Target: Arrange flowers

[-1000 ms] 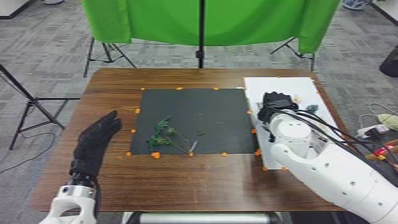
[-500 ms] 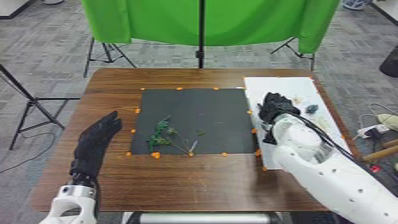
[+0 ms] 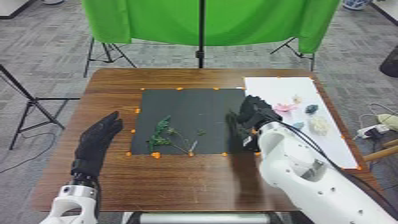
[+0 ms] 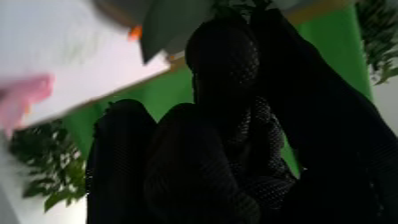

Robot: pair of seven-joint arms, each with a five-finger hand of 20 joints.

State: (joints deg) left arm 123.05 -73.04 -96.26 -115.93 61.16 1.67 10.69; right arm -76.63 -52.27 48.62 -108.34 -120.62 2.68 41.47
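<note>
Nearest, a brown wooden table (image 3: pixel 178 185) runs along the front, with bare grain below the work. On the left, the robot's left hand (image 3: pixel 98 132) in black fabric hovers beside the mat, fingers extended and together, pointing to the far side, nothing in its grasp. Small orange lumps (image 3: pixel 155 155) mark the near border of a flat, dark grey, rectangular mat (image 3: pixel 200 105). On the mat's near left part, a leafy green branching stem (image 3: pixel 161 134), with a short pale stick (image 3: pixel 193 146) to its right, near the mat's front edge. Slightly farther, about mid-mat, a small green sprig (image 3: pixel 201 132), on its own. Over the mat's right side, next to a long white sheet (image 3: pixel 266 86), the robot's right hand (image 3: pixel 256 112), also black-gloved; fingers bent in toward the thumb and clamped on a dark green, broad-leaved stem (image 4: pixel 164 27), its leaves standing out past the fingertips in the wrist view. Right of that hand, on the sheet: a cream, ruffled flower head (image 3: pixel 319 126), with a pale blue flower head (image 3: pixel 298 125) just left of it. Farther back, a dark teal flower head (image 3: pixel 311 108), then a pink, spreading flower head (image 3: pixel 284 107) to its left; beyond these, a small beige bloom (image 3: pixel 297 98). Past the table's far edge, a bright green cloth (image 3: pixel 151 22) hangs behind a thin black upright pole (image 3: pixel 202 40).
</note>
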